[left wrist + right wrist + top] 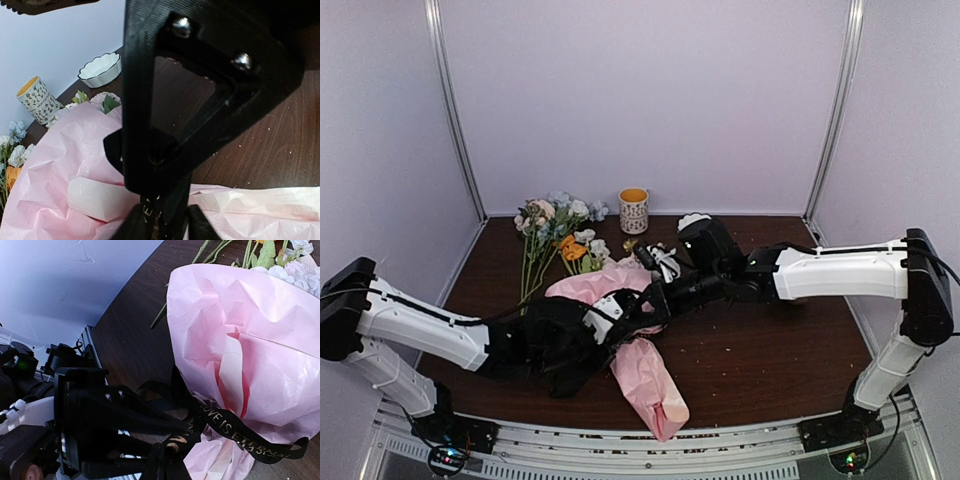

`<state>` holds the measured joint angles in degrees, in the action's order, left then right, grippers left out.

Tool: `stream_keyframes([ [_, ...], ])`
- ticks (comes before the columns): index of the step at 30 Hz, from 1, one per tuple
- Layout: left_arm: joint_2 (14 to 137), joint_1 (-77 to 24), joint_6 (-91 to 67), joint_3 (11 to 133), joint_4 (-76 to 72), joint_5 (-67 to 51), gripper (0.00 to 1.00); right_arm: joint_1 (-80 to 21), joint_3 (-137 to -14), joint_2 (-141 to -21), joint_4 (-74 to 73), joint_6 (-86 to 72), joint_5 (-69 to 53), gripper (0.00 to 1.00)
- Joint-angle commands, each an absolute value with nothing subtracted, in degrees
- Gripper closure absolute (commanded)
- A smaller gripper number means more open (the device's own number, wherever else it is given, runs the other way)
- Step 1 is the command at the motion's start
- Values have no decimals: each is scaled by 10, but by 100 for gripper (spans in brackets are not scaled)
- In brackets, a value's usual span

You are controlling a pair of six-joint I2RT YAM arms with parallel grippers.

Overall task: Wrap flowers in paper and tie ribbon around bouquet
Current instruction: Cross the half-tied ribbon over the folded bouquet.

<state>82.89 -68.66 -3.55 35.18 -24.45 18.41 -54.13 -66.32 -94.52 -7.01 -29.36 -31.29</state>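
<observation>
Both sets of fingers meet at the waist of the bouquet (pixel 645 375), which lies on the surface (pixel 770 360), blooms far-left, tail near-right. There the right fingers (pixel 165 464) are pinched together on the ribbon (pixel 235 432); of the left fingers (pixel 167 225) I cannot tell.

light: bright, even, diffuse | shadows: soft | wrist views: edges bowed, slight blur
</observation>
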Motion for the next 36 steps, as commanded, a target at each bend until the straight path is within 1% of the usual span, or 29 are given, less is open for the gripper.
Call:
stream_keyframes([
  [1, 795, -684, -81, 408, -118, 201, 45, -541, -684, -940, -103, -277, -262, 100],
  [2, 788, -684, -91, 420, -81, 197, 37, -541, -684, -938, -105, -276, -259, 100],
  [3, 783, -684, -104, 432, -37, 191, 32, -541, -683, -938, -107, -274, -258, 100],
  [5, 766, -684, -130, 455, 45, 170, 24, -541, -686, -938, -110, -271, -255, 100],
  [9, 734, -683, -197, 467, 156, 142, 14, -541, -690, -935, -118, -266, -249, 100],
  [11, 720, -677, -246, 466, 206, 130, 11, -541, -691, -934, -118, -264, -247, 100],
  [13, 713, -650, -311, 460, 261, 105, 13, -541, -695, -935, -122, -261, -244, 100],
  [16, 709, -582, -395, 419, 302, 40, 31, -541, -700, -936, -128, -259, -246, 100],
  [17, 709, -571, -411, 399, 299, 22, 33, -541, -700, -936, -128, -259, -247, 100],
  [19, 711, -563, -430, 369, 292, 16, 33, -541, -699, -935, -127, -257, -248, 100],
  [21, 725, -560, -433, 357, 291, 20, 30, -541, -699, -935, -128, -255, -248, 100],
  [23, 755, -560, -422, 363, 288, 19, 29, -541, -700, -935, -131, -255, -248, 100],
  [26, 790, -561, -406, 377, 276, -15, 30, -541, -696, -931, -131, -255, -244, 100],
  [27, 797, -561, -403, 379, 275, -17, 32, -541, -695, -931, -132, -254, -242, 100],
  [28, 801, -561, -401, 378, 273, -19, 37, -541, -696, -931, -133, -253, -240, 100],
  [29, 801, -561, -401, 377, 273, -20, 44, -541, -696, -930, -134, -254, -239, 100],
  [30, 800, -561, -400, 378, 276, -21, 55, -541, -698, -929, -137, -253, -238, 100],
  [31, 797, -561, -400, 379, 282, -20, 68, -541, -699, -927, -138, -252, -237, 100],
  [32, 793, -561, -399, 380, 292, -18, 85, -541, -699, -925, -138, -251, -235, 100],
  [33, 786, -561, -398, 382, 304, -14, 96, -541, -700, -923, -139, -249, -231, 100],
  [34, 776, -561, -396, 384, 318, -6, 100, -540, -702, -922, -140, -246, -227, 100],
  [36, 740, -561, -397, 393, 361, 36, 100, -540, -710, -924, -153, -239, -218, 100],
])
